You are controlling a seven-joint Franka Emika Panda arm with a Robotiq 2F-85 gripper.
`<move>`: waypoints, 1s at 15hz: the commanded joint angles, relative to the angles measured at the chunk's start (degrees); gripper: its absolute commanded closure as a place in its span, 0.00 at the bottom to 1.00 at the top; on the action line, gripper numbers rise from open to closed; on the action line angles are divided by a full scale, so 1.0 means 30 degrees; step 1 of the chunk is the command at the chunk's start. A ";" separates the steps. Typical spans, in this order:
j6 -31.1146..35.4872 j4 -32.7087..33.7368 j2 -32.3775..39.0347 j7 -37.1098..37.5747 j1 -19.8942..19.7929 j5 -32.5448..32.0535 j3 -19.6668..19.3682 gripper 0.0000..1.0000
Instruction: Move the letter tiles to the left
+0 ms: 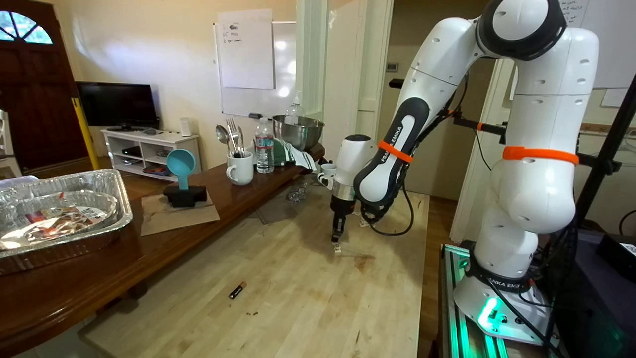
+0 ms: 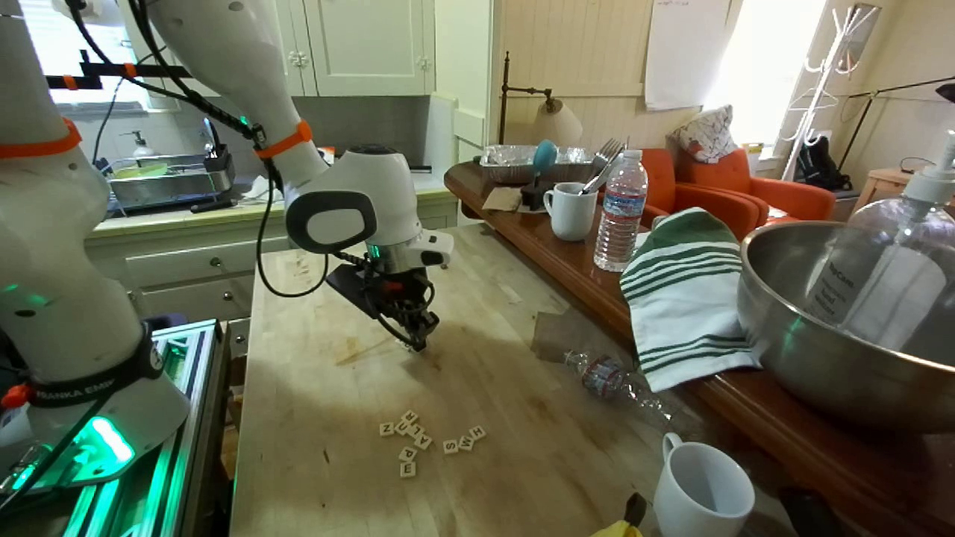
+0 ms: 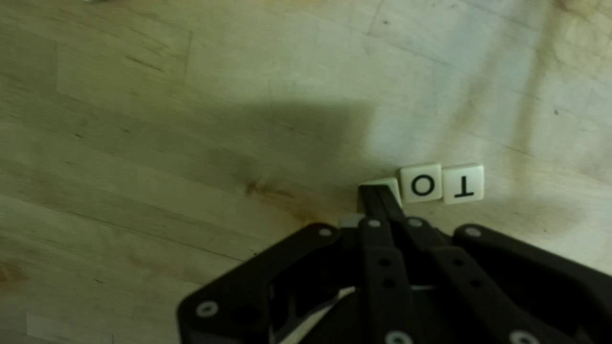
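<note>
1. Three letter tiles (image 3: 432, 177) sit side by side on the desk (image 3: 119, 220); such a row probably lets one nudge shift them all
2. The claw (image 3: 374, 187) is clenched, its jaws pressed together with nothing seen between them, presumably to push rather than pinch
3. In the wrist view it hides part of the end tile (image 3: 393, 184), the O tile (image 3: 421, 183) just beside and the T tile (image 3: 463, 183) beyond; contact is hard to judge
4. In an exterior view, more tiles (image 2: 422, 441) lie apart from the claw
</note>
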 commanded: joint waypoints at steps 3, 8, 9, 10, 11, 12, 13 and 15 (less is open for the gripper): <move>-0.0638 -0.0209 -0.0105 0.0102 -0.0427 0.0200 0.0534 1.00; -0.0637 -0.0173 -0.0356 0.0086 -0.0460 0.0205 0.0588 1.00; -0.0687 -0.0170 -0.0439 0.0008 -0.0470 0.0302 0.0627 1.00; -0.0691 -0.0163 -0.0543 0.0006 -0.0471 0.0306 0.0637 1.00; -0.0710 -0.0160 -0.0625 -0.0032 -0.0470 0.0367 0.0671 1.00; -0.0749 -0.0165 -0.0724 -0.0018 -0.0469 0.0325 0.0661 1.00; -0.0750 -0.0163 -0.0793 0.0038 -0.0461 0.0241 0.0635 1.00; -0.0813 -0.0163 -0.0960 0.0094 -0.0449 0.0130 0.0588 1.00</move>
